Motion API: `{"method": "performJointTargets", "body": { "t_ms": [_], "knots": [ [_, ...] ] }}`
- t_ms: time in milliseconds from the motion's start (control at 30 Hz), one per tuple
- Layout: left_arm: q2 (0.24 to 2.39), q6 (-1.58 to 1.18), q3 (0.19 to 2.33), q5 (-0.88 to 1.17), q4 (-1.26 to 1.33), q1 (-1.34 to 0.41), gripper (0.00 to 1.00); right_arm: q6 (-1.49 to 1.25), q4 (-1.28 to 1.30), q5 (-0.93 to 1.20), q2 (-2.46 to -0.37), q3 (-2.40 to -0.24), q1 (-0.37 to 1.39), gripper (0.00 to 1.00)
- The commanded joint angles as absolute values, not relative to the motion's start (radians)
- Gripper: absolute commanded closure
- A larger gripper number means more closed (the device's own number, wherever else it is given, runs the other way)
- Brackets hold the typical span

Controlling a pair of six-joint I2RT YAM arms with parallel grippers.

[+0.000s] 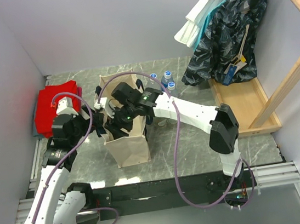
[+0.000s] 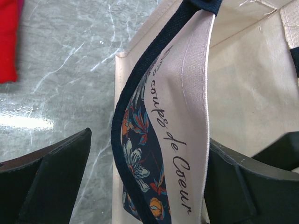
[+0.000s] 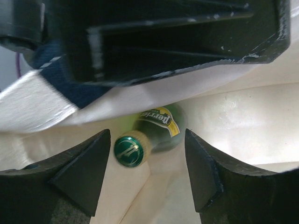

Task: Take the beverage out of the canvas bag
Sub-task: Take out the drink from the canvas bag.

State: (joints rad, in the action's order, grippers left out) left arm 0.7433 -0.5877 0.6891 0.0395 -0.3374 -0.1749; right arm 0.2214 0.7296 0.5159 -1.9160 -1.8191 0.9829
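The beige canvas bag (image 1: 130,148) stands upright at mid table with its mouth open. My left gripper (image 1: 103,120) is at its left rim. In the left wrist view it (image 2: 149,182) is open and straddles the printed bag wall (image 2: 187,116) and navy strap (image 2: 140,79); the right finger touches the cloth, the left finger stands apart. My right gripper (image 1: 124,117) is over the bag's mouth. In the right wrist view it (image 3: 148,172) is open, and a green Perrier bottle (image 3: 156,130) stands inside the bag (image 3: 243,121) below, between the fingers, untouched.
A red folded cloth (image 1: 53,109) lies at the left back. Three small water bottles (image 1: 163,81) stand to the right of the bag. A wooden rack with hanging clothes (image 1: 229,41) and its tray base (image 1: 248,104) fill the right side.
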Motion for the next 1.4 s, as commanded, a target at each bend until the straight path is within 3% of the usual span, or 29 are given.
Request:
{"method": "performJointTargets", "body": {
  "t_ms": [0,67,233,267,367,1367],
  "knots": [
    [0.739,-0.575,0.709,0.046,-0.314,-0.179,0.04,0.215,0.678,0.502,-1.914,-1.809,0.992,0.31],
    [0.739,-0.574,0.709,0.044,-0.316,-0.181,0.04,0.213,0.666,0.499,-1.907,-1.795,0.992,0.35],
    [0.739,-0.574,0.709,0.043,-0.316,-0.179,0.04,0.222,0.664,0.512,-1.899,-1.792,0.992,0.69],
    [0.741,-0.574,0.71,0.043,-0.316,-0.179,0.04,0.224,0.678,0.517,-1.904,-1.798,0.992,0.88],
    [0.744,-0.572,0.71,0.048,-0.314,-0.179,0.04,0.229,0.699,0.52,-1.913,-1.812,0.993,0.99],
    [0.733,-0.574,0.71,0.044,-0.316,-0.179,0.03,0.213,0.692,0.468,-1.859,-1.836,0.994,1.0]
  ]
}}
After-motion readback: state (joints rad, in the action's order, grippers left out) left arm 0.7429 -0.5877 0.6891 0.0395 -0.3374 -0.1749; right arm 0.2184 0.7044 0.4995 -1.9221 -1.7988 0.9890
